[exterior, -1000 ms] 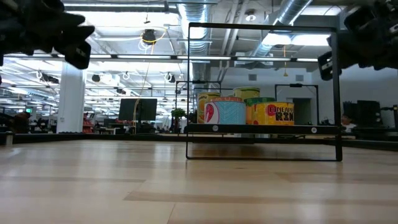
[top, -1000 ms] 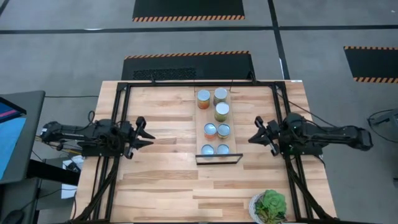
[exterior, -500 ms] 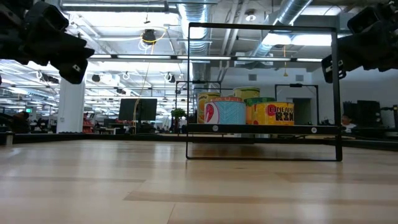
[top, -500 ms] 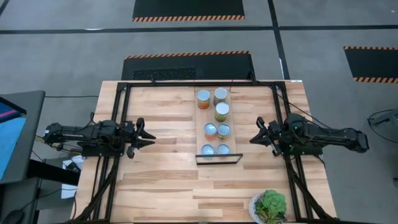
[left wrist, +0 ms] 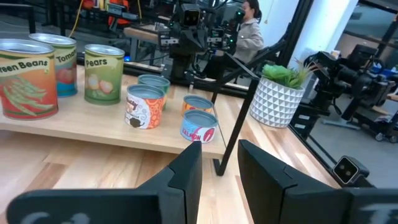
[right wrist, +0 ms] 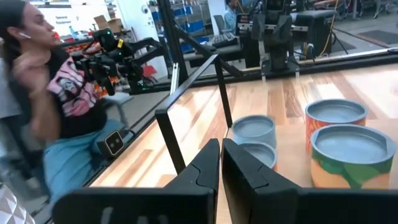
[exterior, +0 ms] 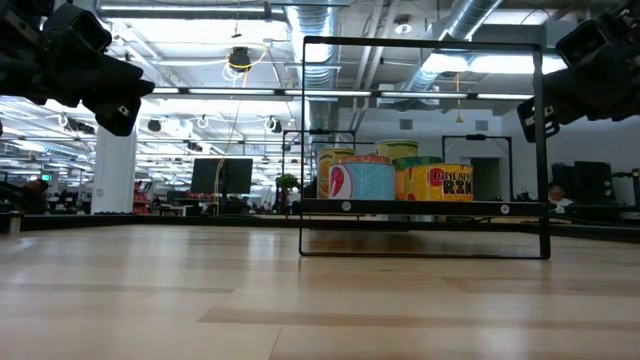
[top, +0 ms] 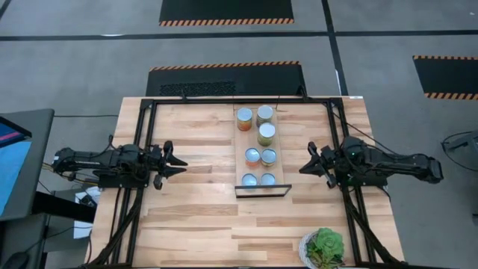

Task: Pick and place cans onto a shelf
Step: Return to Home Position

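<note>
In the left wrist view the left claw (left wrist: 221,149) sits at bottom centre, its fingers narrowly apart and holding nothing. Past it the shelf (left wrist: 74,127) crosses the left half of the frame, carrying cans (left wrist: 144,106) lettered "Beans", "Pears" and "SALMON". The high view hides that writing and shows only silver tops. The right claw (right wrist: 221,149), at bottom centre of its own view, is closed to a slit and empty. From above, all seven cans stand on the shelf at centre frame, and bare counter (top: 202,202) lies open between the shelf and each claw. Only the low view shows the shelf raised on a black frame, with "RIN" on a yellow label. A plant (top: 323,249) sits lower right, and a person (right wrist: 43,93) is beyond the counter's edge.
</note>
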`<state>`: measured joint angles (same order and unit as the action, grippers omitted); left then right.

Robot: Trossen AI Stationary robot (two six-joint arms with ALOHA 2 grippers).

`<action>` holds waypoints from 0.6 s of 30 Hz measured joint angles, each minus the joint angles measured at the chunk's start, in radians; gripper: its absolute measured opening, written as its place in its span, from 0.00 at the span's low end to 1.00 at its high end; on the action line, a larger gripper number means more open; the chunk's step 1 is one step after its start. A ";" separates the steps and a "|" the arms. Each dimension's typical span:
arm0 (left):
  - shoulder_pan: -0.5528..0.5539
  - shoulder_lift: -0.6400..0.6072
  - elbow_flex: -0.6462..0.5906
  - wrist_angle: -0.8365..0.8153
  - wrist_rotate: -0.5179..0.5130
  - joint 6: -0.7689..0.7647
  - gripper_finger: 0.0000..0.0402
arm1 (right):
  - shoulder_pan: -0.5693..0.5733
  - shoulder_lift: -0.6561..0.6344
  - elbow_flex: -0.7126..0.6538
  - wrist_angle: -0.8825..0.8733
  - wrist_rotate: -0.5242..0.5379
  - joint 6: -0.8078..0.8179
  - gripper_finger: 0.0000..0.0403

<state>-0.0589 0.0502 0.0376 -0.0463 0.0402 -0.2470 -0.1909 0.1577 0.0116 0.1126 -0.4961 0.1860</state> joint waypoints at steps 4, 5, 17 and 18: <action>0.000 0.000 0.000 0.000 0.000 -0.001 0.23 | 0.000 0.000 0.000 -0.015 0.000 0.000 0.11; 0.000 0.000 0.000 0.000 0.000 0.000 0.23 | 0.000 0.000 0.000 -0.016 0.000 0.000 0.11; 0.000 0.000 0.000 -0.001 0.000 0.000 0.23 | 0.000 0.000 0.001 -0.024 0.000 0.000 0.11; 0.000 0.000 0.000 -0.001 0.000 0.000 0.23 | 0.000 0.000 0.001 -0.024 0.000 0.000 0.11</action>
<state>-0.0589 0.0502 0.0376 -0.0471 0.0402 -0.2466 -0.1909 0.1574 0.0128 0.0883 -0.4957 0.1856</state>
